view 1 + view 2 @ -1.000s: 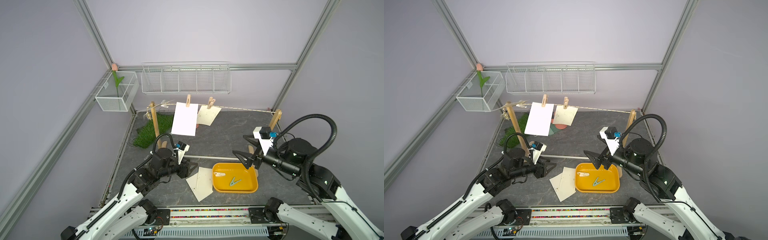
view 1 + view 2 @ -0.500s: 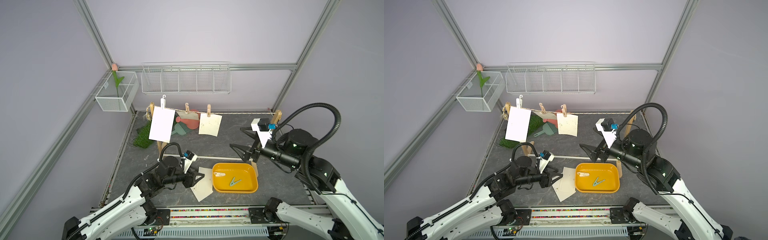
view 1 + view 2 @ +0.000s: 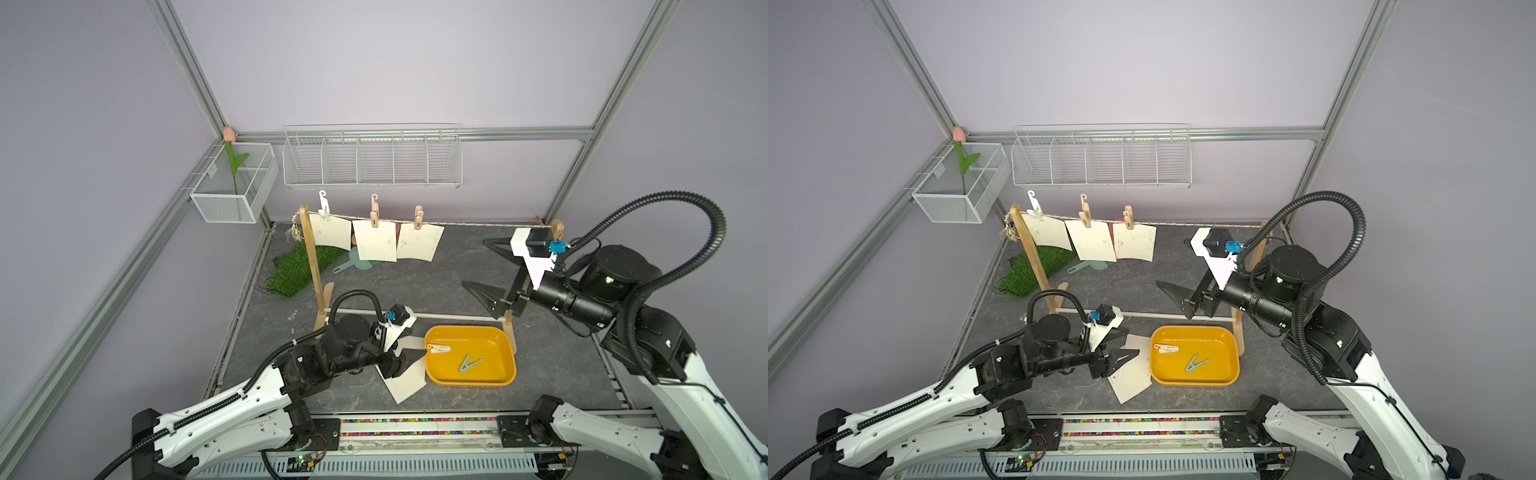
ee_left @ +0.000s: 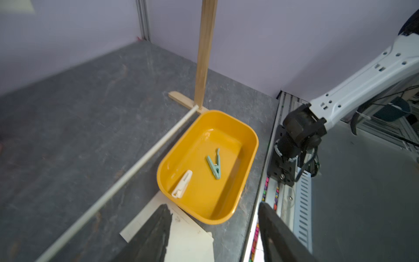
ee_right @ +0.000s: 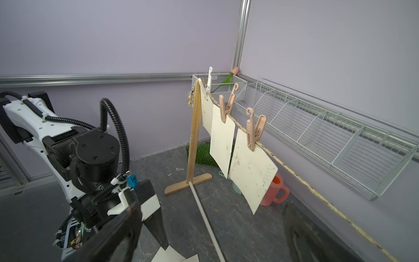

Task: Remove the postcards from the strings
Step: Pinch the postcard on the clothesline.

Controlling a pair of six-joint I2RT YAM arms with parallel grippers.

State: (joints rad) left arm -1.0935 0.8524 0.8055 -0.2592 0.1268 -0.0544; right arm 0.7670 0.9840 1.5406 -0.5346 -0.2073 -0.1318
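Three postcards (image 3: 330, 230) (image 3: 374, 245) (image 3: 417, 247) hang from the string (image 3: 478, 224), each under a peg, on the wooden frame (image 3: 313, 266). Two more postcards (image 3: 409, 380) lie flat on the table beside the yellow tray (image 3: 509, 349). My left gripper (image 4: 214, 205) is part open well above these loose cards, one finger (image 4: 156, 229) above a card, holding nothing. My right gripper (image 3: 473, 262) is wide open in the air to the right of the rightmost hanging card (image 5: 251, 167), just in front of the string (image 5: 306, 183), and empty.
The tray holds a white peg (image 4: 182, 187) and a green peg (image 4: 214, 164). A white rod (image 3: 457, 318) joins the frame's feet. A pink mug (image 5: 273, 190), a green scoop (image 3: 353, 264) and a grass mat (image 3: 297, 270) lie behind the cards. Wire baskets (image 3: 372, 160) line the back wall.
The hanging cards have shifted, and three cards now show on the string. My left gripper moved right over the loose cards. My right gripper rose and opened a little wider.
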